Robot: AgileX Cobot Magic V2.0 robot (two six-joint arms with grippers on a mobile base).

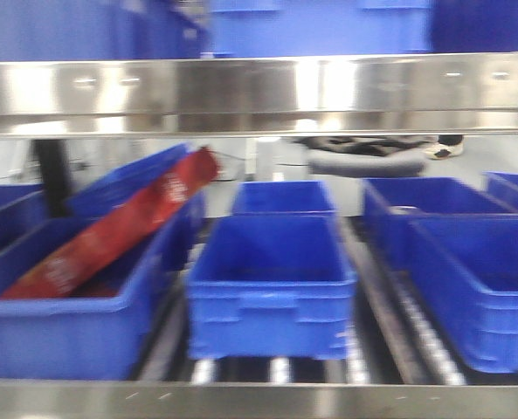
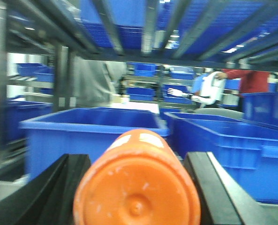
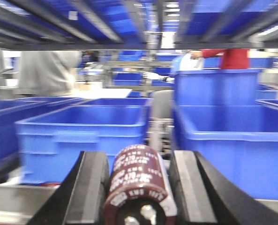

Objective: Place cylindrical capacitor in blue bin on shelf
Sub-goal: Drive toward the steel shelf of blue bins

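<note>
The cylindrical capacitor point(image 3: 138, 180) is dark maroon with white print and metal terminals facing the camera. My right gripper point(image 3: 139, 185) is shut on it, one black finger point(image 3: 94, 187) on each side. Just beyond it stand a blue bin point(image 3: 82, 126) to the left and a taller one point(image 3: 232, 140) to the right. My left gripper point(image 2: 136, 187) is shut on an orange cylinder point(image 2: 139, 183), in front of another blue bin point(image 2: 89, 133). The shelf's shiny steel beam point(image 1: 259, 87) spans the front view above rows of blue bins point(image 1: 272, 279). Neither gripper shows in the front view.
A red bag point(image 1: 110, 231) leans in the left bin point(image 1: 66, 332). More bins stand behind point(image 1: 283, 197) and at right point(image 1: 477, 279) on rollers point(image 1: 416, 332). A lower steel beam point(image 1: 259, 400) runs along the front. People in grey point(image 3: 47, 72) and red point(image 3: 232, 58) stand beyond the rack.
</note>
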